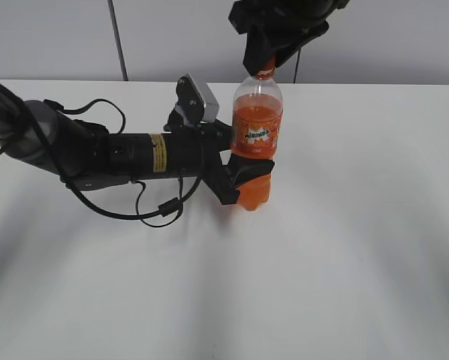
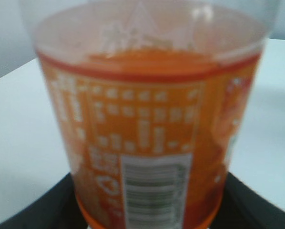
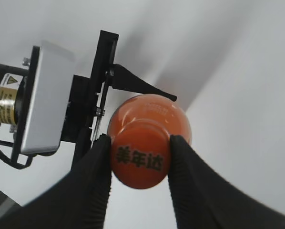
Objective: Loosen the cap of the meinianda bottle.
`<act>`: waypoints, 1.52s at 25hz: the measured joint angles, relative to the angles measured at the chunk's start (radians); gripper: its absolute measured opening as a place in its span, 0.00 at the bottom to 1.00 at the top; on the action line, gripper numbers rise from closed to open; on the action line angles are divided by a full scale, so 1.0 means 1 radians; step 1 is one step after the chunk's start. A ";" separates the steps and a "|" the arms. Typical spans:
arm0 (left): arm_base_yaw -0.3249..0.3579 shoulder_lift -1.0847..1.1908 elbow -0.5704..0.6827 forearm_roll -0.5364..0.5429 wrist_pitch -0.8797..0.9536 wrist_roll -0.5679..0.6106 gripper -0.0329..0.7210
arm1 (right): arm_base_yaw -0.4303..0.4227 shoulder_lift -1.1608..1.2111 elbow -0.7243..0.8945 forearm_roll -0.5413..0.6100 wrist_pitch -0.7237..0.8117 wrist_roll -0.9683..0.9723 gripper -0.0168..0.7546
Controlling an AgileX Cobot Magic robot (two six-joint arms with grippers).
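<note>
The meinianda bottle [image 1: 257,135] is held a little above the white table, full of orange drink, with an orange label. My left gripper [image 1: 243,176] is shut on its lower body from the left; in the left wrist view the bottle's label [image 2: 147,143] fills the frame, with dark fingers at both lower corners. The orange cap [image 3: 140,160], printed with black characters, sits on the bottle's neck. My right gripper [image 3: 138,157] comes from above and is shut on the cap, one finger on each side. In the exterior view the right gripper [image 1: 263,61] covers most of the cap.
The white table [image 1: 360,225] spreads around the bottle. The left arm [image 1: 134,154], with its cables and wrist camera, lies low across the table's left half. A grey wall stands behind the table's far edge.
</note>
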 joint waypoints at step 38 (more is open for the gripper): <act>0.000 0.000 0.000 0.006 -0.004 0.005 0.60 | 0.000 0.000 -0.020 -0.001 0.019 -1.572 0.38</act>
